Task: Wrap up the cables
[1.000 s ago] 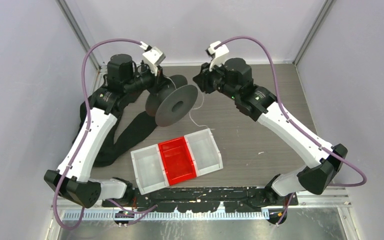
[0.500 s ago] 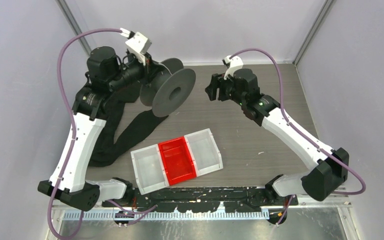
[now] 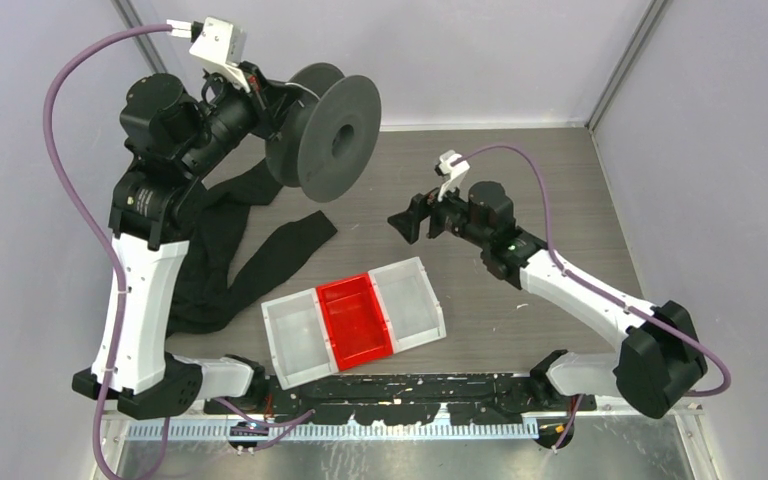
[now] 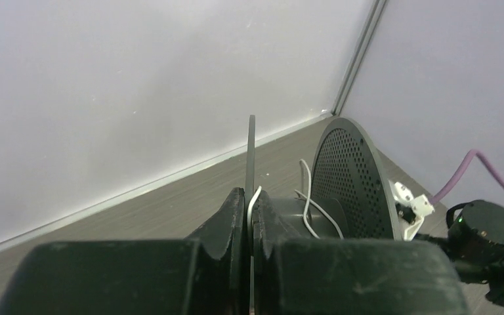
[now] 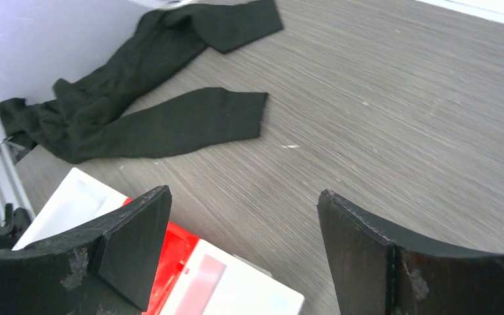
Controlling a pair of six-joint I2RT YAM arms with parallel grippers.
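**Left, overhead view:** the left gripper (image 3: 268,100) holds the dark spool (image 3: 325,128) up near the back wall, above the black fabric strap (image 3: 245,250). Only its wrist view shows the jaws pressed together on the spool's thin near flange. It also shows the white cables (image 4: 307,197) looped on the hub, with one strand rising at the jaws.

**Centre:** a white tray (image 3: 415,300) with a red middle compartment.

**Right:** the right gripper (image 3: 407,222) hangs over the table (image 3: 520,170), jaws wide apart and gripping nothing. Its wrist view shows the strap and tray beyond.

The left hand (image 4: 249,203) has lifted the spool (image 3: 310,150); the right hand (image 5: 243,220) opened, retreating.
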